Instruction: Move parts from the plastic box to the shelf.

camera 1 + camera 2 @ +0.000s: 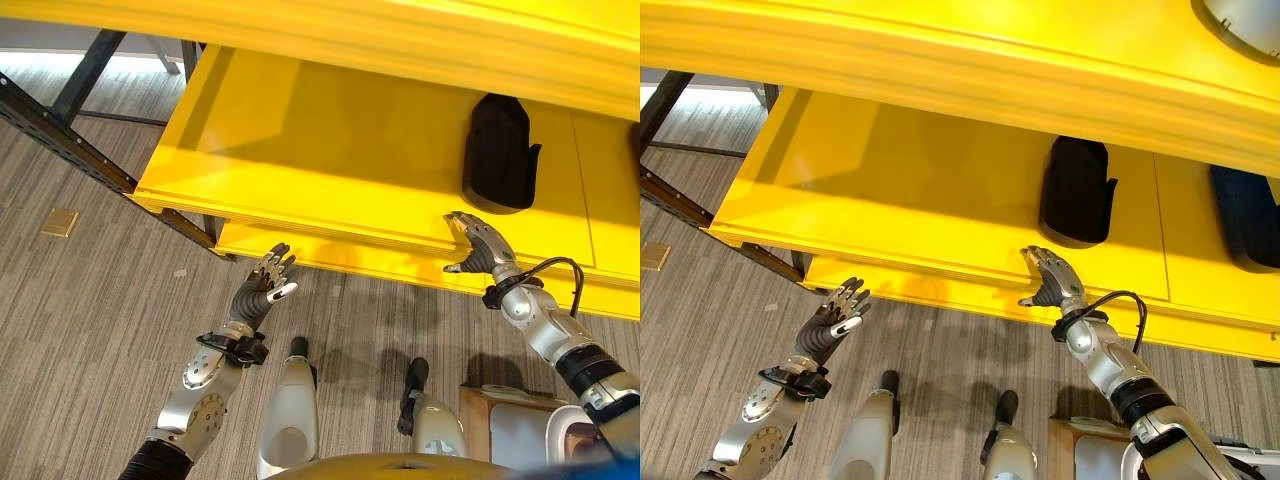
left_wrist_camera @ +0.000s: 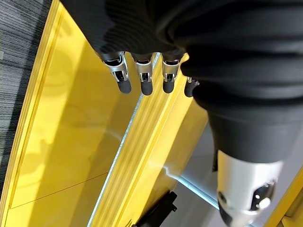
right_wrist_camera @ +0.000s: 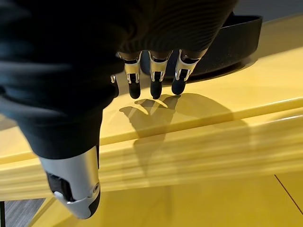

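Second dark part (image 1: 1247,218) cut off; grey bowl (image 1: 1245,20) too

Left hand (image 2: 142,56), fingers relaxed and empty, in front of yellow shelf (image 2: 71,142)

1. Left & right eye views: head cam, looking steeply down; yellow shelf (image 1: 330,150) spans the top of frame, grey carpet floor (image 1: 90,330) lower left. Mid distance.
2. Both share the shelf's front edge, the black part (image 1: 1075,190) upper right, and both hands; right eye sits slightly to the side, so everything lands further left in frame.
3. Left wrist view: v. close, looks along the left hand (image 2: 142,52) at the shelf's edge.
4. Right wrist view: v. close, looks along the right hand (image 3: 151,52) over the shelf edge twd the black part, top right.
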### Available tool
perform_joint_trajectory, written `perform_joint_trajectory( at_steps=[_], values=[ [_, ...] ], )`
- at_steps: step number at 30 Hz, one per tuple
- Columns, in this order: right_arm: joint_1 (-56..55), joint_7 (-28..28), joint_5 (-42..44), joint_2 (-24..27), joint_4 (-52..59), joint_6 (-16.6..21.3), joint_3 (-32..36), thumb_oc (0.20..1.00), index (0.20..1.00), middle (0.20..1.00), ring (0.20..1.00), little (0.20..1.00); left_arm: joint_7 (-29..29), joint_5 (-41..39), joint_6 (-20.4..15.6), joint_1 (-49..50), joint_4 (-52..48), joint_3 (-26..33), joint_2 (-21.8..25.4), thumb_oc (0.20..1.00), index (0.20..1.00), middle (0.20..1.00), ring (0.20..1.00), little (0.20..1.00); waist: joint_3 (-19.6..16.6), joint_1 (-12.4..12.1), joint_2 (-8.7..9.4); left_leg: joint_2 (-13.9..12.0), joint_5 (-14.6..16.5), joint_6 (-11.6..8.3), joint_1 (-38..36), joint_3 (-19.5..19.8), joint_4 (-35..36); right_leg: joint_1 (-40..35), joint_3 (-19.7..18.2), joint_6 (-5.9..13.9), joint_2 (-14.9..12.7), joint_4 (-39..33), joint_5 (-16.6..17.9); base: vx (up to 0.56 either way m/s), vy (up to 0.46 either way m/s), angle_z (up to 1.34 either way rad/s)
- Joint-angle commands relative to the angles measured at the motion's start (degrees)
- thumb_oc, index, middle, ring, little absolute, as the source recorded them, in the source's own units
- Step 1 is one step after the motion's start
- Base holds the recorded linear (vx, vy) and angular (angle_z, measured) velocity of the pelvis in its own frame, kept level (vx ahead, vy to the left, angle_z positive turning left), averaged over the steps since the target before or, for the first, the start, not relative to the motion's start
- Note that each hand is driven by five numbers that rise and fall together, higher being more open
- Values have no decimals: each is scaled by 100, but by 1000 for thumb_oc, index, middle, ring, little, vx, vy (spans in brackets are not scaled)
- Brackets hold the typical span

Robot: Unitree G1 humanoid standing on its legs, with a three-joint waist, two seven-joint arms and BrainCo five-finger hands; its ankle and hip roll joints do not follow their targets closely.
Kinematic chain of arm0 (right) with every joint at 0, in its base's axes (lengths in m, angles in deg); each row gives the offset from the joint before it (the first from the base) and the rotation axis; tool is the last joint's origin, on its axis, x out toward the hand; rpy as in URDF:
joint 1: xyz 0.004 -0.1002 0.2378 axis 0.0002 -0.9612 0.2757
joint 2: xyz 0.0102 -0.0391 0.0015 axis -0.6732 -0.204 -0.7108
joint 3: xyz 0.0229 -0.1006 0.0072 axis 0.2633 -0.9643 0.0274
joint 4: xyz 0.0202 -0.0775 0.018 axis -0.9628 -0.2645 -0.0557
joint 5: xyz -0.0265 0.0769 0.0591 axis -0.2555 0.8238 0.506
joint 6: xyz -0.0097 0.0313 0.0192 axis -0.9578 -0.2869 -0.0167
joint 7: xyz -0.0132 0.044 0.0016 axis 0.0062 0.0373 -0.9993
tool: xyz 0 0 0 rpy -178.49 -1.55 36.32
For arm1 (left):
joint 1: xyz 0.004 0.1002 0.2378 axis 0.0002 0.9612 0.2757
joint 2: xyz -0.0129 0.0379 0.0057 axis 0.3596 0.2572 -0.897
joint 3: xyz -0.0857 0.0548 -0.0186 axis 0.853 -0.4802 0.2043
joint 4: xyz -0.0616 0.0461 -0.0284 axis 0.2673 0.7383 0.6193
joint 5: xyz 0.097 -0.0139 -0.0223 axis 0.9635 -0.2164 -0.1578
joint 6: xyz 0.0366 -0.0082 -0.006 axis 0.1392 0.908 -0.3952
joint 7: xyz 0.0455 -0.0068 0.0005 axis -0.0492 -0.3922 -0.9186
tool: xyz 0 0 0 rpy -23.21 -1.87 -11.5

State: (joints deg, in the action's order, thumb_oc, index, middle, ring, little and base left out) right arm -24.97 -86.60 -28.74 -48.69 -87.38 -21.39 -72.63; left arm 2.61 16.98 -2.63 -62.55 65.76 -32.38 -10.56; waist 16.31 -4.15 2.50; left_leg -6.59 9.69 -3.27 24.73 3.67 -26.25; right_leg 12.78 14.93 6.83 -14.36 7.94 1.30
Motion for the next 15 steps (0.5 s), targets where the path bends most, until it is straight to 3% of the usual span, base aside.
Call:
perform_joint_trajectory(
  at_steps=[1,15],
  values=[
    [290,-266,68,123,-59,-56,254,1000,1000,1000,1000,1000,82,121,-305,143,-251,86,52,1000,1000,1000,1000,1000,-175,-68,3,74,-489,73,-121,118,455,131,-87,3,-87,1408,-685,0,0,0],
    [624,-404,241,207,-541,-150,332,1000,1000,1000,1000,1000,152,57,-268,183,-282,97,98,1000,1000,1000,1000,1000,-156,-100,0,93,-467,92,-93,122,392,181,-113,-9,-105,1484,-692,0,0,0]
  ],
)
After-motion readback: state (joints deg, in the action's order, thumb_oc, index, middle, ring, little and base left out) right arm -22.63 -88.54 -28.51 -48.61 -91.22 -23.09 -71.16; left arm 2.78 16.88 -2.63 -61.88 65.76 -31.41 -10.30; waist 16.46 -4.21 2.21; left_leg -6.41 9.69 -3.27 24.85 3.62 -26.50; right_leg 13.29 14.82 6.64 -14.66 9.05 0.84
